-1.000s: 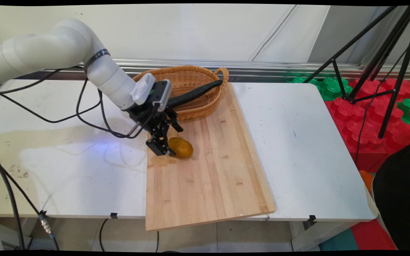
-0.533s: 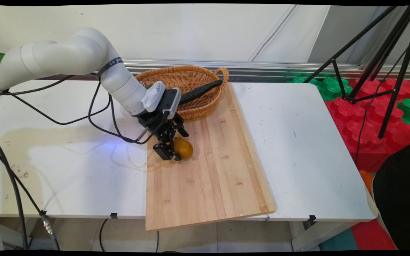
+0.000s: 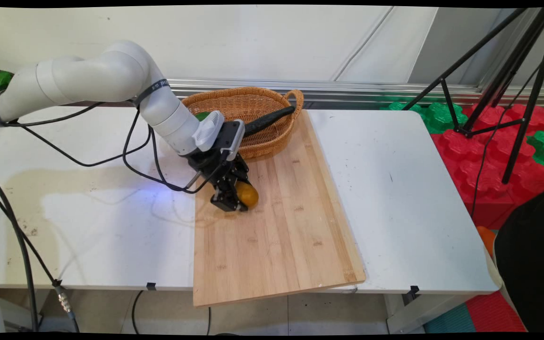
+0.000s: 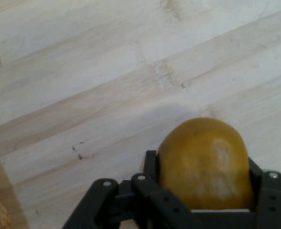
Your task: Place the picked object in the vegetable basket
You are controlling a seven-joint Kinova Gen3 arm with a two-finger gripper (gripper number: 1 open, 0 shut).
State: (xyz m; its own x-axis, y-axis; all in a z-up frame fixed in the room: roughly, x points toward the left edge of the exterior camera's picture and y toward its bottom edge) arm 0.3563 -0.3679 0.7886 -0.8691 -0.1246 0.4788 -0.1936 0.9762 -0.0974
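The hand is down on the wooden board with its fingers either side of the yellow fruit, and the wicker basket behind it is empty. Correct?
Not quite: the wicker basket is not empty. The main view shows a long dark vegetable lying in it. The rest stands: the hand is on the wooden board, fingers either side of the yellow fruit.

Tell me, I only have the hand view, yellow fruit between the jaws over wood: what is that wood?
Observer: A bamboo cutting board lying across the white table, its near end overhanging the table's edge.
Operator: Anything behind the fruit?
Observer: A wicker basket sits at the board's far end, directly behind the gripper and the yellow fruit.
Operator: Is the basket empty?
Observer: No, a long dark vegetable lies in it, one end resting on the rim.
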